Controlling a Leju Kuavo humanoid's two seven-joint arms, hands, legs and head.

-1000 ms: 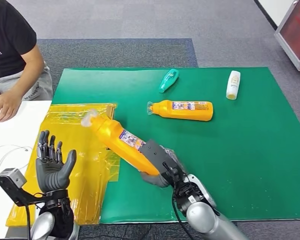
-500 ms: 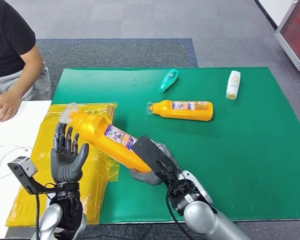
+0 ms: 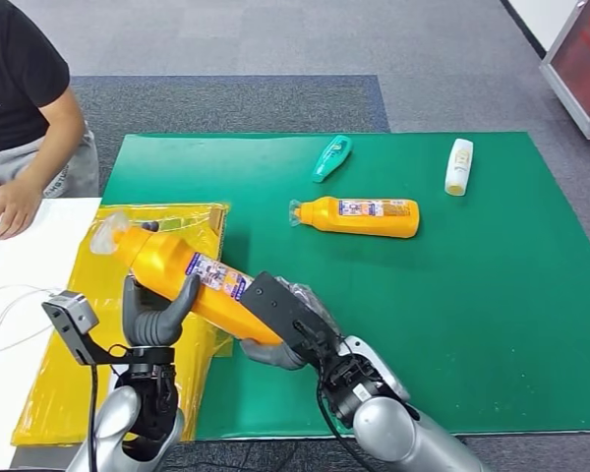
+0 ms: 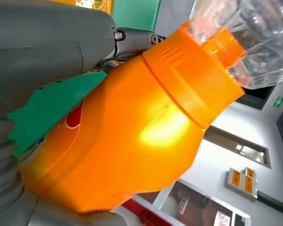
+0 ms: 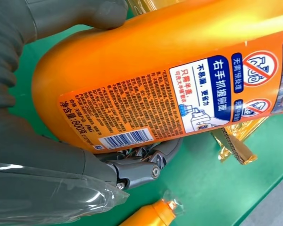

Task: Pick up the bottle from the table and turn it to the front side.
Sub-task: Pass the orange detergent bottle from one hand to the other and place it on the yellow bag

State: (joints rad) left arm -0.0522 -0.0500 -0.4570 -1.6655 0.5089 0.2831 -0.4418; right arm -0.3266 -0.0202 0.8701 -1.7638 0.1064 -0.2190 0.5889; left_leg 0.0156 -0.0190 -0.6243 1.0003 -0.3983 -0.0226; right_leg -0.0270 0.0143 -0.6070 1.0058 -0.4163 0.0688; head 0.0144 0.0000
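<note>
Green matting [image 3: 455, 324] covers the table under my head camera, with grey carpet beyond it. Closest to me, my right hand [image 3: 292, 324] grips the base end of the orange bottle [image 3: 192, 275], fingers wrapped round it; the wrist camera shows the back label and barcode facing that hand. My left hand [image 3: 152, 313] is open under the same bottle nearer its neck. I have the bottle lifted off the surface, tilted, its clear-wrapped cap [image 3: 105, 234] pointing away to the left, above a flat piece of cardboard wrapped in yellow tape. Further out a second orange bottle [image 3: 357, 216] lies flat on the mat. Beyond that sit a teal tube [image 3: 332, 157] and a white bottle [image 3: 459, 165]. At far left a person [image 3: 25, 108] rests a hand on a white surface.
</note>
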